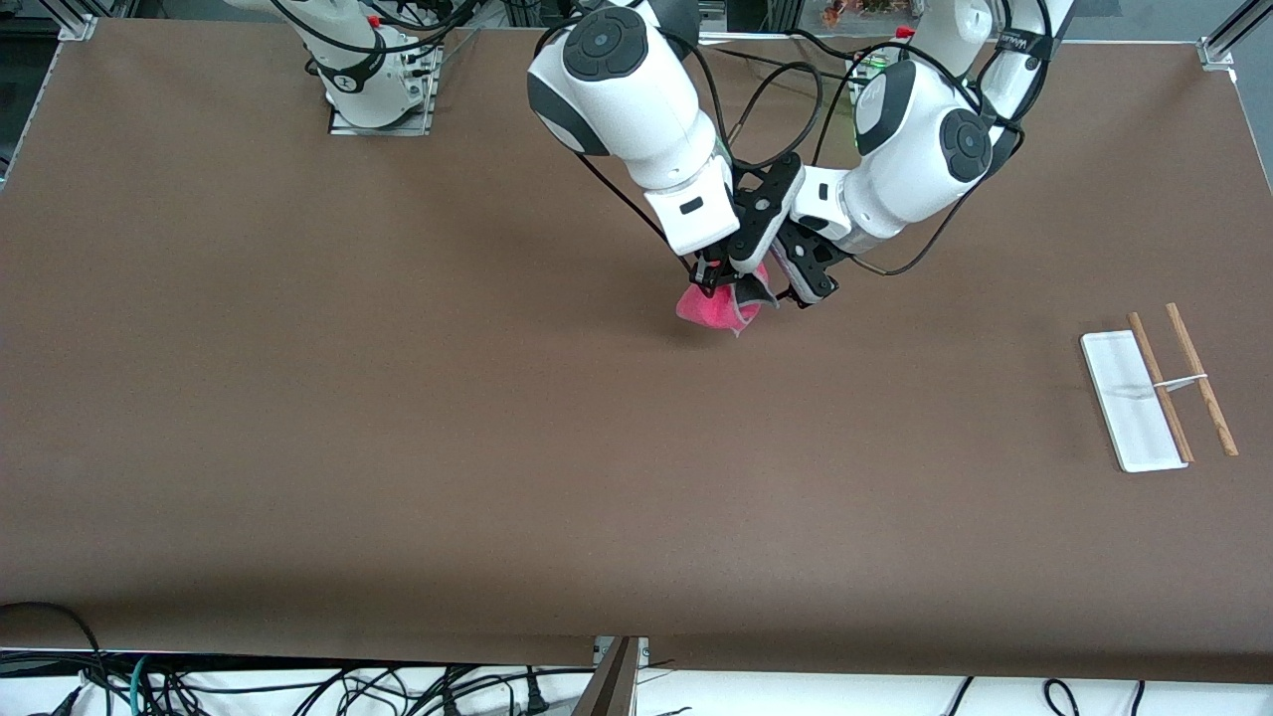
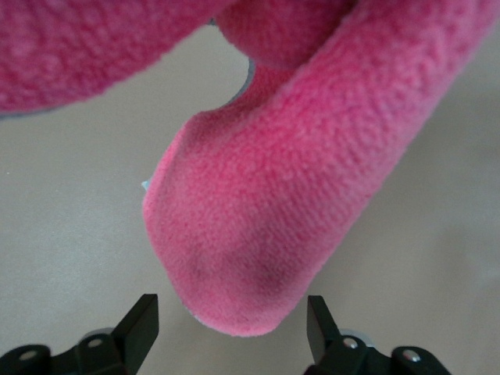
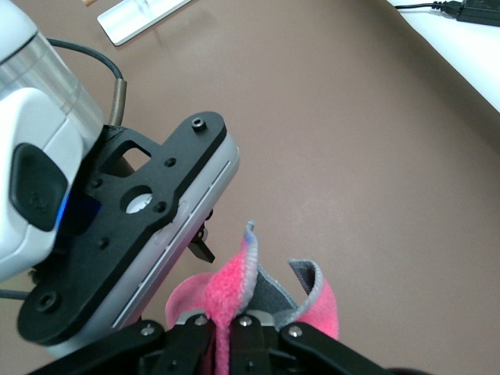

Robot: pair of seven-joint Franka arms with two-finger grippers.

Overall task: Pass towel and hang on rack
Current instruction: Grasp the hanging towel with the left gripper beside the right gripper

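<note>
The pink-red towel [image 1: 714, 306] hangs bunched from my right gripper [image 1: 710, 276] over the middle of the table. In the right wrist view the right gripper [image 3: 228, 337] is shut on a fold of the towel [image 3: 226, 293], and the towel's grey stitched edge shows. My left gripper [image 1: 776, 290] is right beside the towel, toward the left arm's end. In the left wrist view the left gripper [image 2: 232, 316] is open, with a rounded fold of towel [image 2: 266, 219] just ahead of and between its fingers [image 2: 142, 324]. The rack [image 1: 1134, 398] lies near the left arm's end of the table.
The rack's two wooden rods [image 1: 1201, 378] and thin white crosspiece lie beside its white base. The base also shows in the right wrist view [image 3: 141, 16]. The left arm's hand [image 3: 133, 226] fills much of that view. Cables hang below the table's front edge [image 1: 298, 686].
</note>
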